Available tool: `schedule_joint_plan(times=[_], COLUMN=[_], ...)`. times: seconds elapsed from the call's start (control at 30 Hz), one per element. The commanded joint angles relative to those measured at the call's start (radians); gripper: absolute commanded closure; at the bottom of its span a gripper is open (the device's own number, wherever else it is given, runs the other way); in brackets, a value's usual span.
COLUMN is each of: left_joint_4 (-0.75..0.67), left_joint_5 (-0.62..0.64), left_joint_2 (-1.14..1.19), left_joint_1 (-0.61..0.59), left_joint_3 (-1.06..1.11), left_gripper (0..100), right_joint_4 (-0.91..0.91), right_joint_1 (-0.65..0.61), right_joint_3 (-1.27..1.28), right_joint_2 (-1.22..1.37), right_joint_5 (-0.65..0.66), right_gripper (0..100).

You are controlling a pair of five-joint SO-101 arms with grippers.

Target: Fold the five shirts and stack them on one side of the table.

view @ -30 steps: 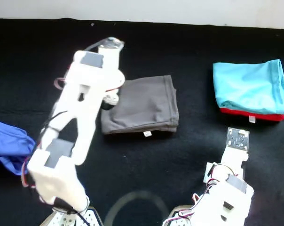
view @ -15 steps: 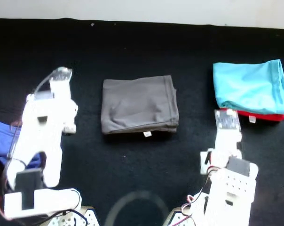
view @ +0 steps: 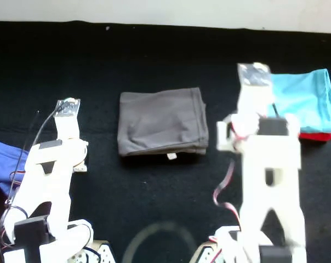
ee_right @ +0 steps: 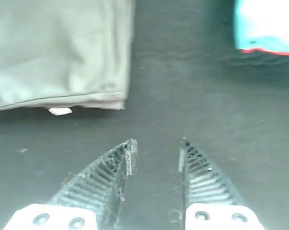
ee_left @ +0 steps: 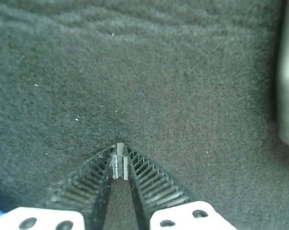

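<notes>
A folded grey shirt (view: 163, 121) lies mid-table, its small white tag at the near edge. At the right, a folded cyan shirt (view: 305, 98) rests on a red shirt (view: 318, 136). A crumpled blue shirt (view: 4, 164) lies at the left edge. My left gripper (view: 67, 106) is shut and empty over bare black cloth, left of the grey shirt; its tips (ee_left: 119, 162) meet. My right gripper (ee_right: 157, 149) stands open and empty, raised above the gap between the grey shirt (ee_right: 58, 52) and the cyan shirt (ee_right: 266, 24). In the high view the right gripper (view: 254, 74) partly hides the cyan shirt.
Black cloth (view: 154, 55) covers the table up to a pale wall at the back. Bare cloth lies in front of the grey shirt and behind it. The arm bases stand at the near edge.
My left arm drew back from the grey shirt's left edge and now sits lower at the left. My right arm rose from the near edge and stretched out between the grey shirt and the cyan stack.
</notes>
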Motion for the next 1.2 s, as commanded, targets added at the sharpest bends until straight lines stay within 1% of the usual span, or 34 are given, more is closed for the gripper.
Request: schedule_joint_plan(times=[0.0, 0.1, 0.17, 0.23, 0.43, 0.53, 0.67, 0.73, 0.93, 1.1, 1.13, 1.17], left_joint_4=[-0.02, -0.02, -0.02, -0.02, -0.021, -0.021, -0.023, -0.023, -0.023, -0.023, -0.025, -0.025], left_joint_5=[-0.009, -0.009, -0.009, -0.009, -0.009, -0.009, -0.009, 0.014, 0.031, 0.031, 0.031, 0.031], left_joint_2=[0.002, 0.004, 0.004, 0.004, 0.005, 0.005, 0.005, 0.005, 0.005, 0.005, 0.005, 0.005], left_joint_1=[-0.008, 0.008, 0.01, 0.01, 0.01, 0.01, 0.01, 0.01, 0.01, 0.01, 0.01, 0.01], left_joint_3=[0.002, 0.002, 0.002, 0.002, 0.002, 0.002, 0.002, 0.002, 0.002, 0.002, 0.002, 0.002], left_gripper=[99, 99, 99, 99, 99, 99, 99, 99, 99, 99, 99, 99], right_joint_4=[0.068, 0.085, 0.104, 0.124, 0.134, 0.133, 0.125, 0.122, 0.105, 0.125, 0.143, 0.168], right_joint_1=[-0.104, -0.136, -0.147, -0.15, -0.154, -0.182, -0.203, -0.203, -0.197, -0.196, -0.197, -0.197], right_joint_3=[-0.231, -0.354, -0.446, -0.545, -0.835, -0.966, -1.095, -1.155, -1.29, -1.336, -1.342, -1.346], right_joint_2=[0.226, 0.414, 0.524, 0.624, 0.857, 0.94, 1.063, 1.135, 1.376, 1.495, 1.508, 1.515], right_joint_5=[-0.14, -0.229, -0.256, -0.264, -0.267, -0.267, -0.267, -0.267, -0.267, -0.267, -0.267, -0.267], right_gripper=[82.0, 71.3, 63.6, 60.2, 60.2, 60.2, 60.2, 60.2, 60.2, 60.3, 61.2, 64.3])
